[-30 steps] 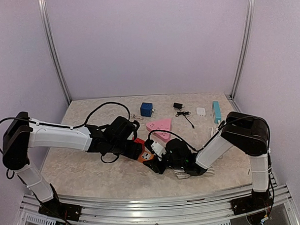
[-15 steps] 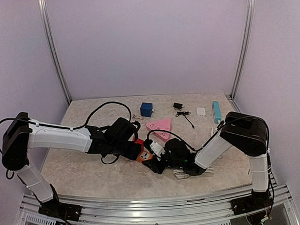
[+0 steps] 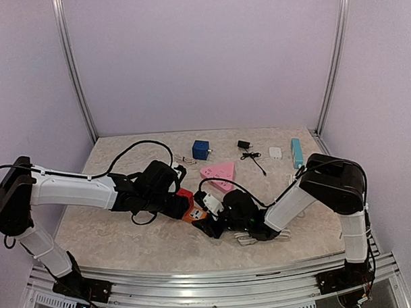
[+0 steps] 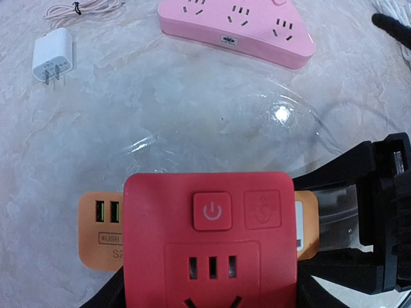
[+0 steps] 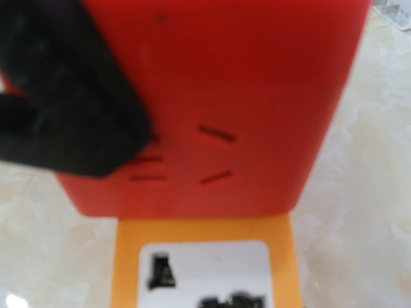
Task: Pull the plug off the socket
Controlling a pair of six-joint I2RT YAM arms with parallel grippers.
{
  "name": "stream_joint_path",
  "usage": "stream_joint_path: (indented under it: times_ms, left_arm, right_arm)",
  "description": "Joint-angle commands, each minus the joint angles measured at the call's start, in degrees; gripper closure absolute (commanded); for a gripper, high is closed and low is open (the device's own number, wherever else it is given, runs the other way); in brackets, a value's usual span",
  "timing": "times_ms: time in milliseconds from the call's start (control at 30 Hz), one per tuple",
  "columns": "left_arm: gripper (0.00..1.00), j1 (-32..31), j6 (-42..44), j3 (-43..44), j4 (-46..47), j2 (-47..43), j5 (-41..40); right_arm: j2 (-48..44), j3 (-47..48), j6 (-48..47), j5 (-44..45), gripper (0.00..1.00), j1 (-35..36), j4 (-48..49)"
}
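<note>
While the red plug and orange socket sit between the two arms toward the front of the table, we judge the task unfinished. The red plug sits on the orange socket, and the top view shows no gap between them. The pull itself is not yet made. The left gripper is closed on the plug's flanks, its black fingers showing at both lower corners in the left wrist view. The right gripper holds the end of the orange socket. One dark finger crosses the red face.
</note>
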Motion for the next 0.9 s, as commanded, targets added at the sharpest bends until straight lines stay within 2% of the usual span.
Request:
stream_joint_path:
  times_ms: [0,133,267,467,867]
  left_arm:
    - [0.57,-2.8,1.7,3.1,3.9,-2.1,-2.9]
    - [0.57,-3.4,1.5,4.1,3.3,-0.6,-2.2]
    - [0.57,-2.3,0.3,2.7,5.6,-1.7,1.1]
    - [0.57,-0.7,-0.2,1.8,4.5,-3.3,1.2]
    - [0.57,4.5,-3.3,-2.5,5.1,-14.1,5.1]
  right_arm:
    - [4.4,-1.1,0.6,1.4,1.00,0.4,-11.8]
    - [4.6,-0.8,0.7,1.4,1.00,0.3,-12.0]
    - [4.5,-0.8,0.8,1.4,1.00,0.3,-12.0]
    - [4.5,-0.9,0.9,1.3,1.00,0.4,-11.9]
    - [3.9,-1.1,1.7,1.9,1.00,0.3,-11.7]
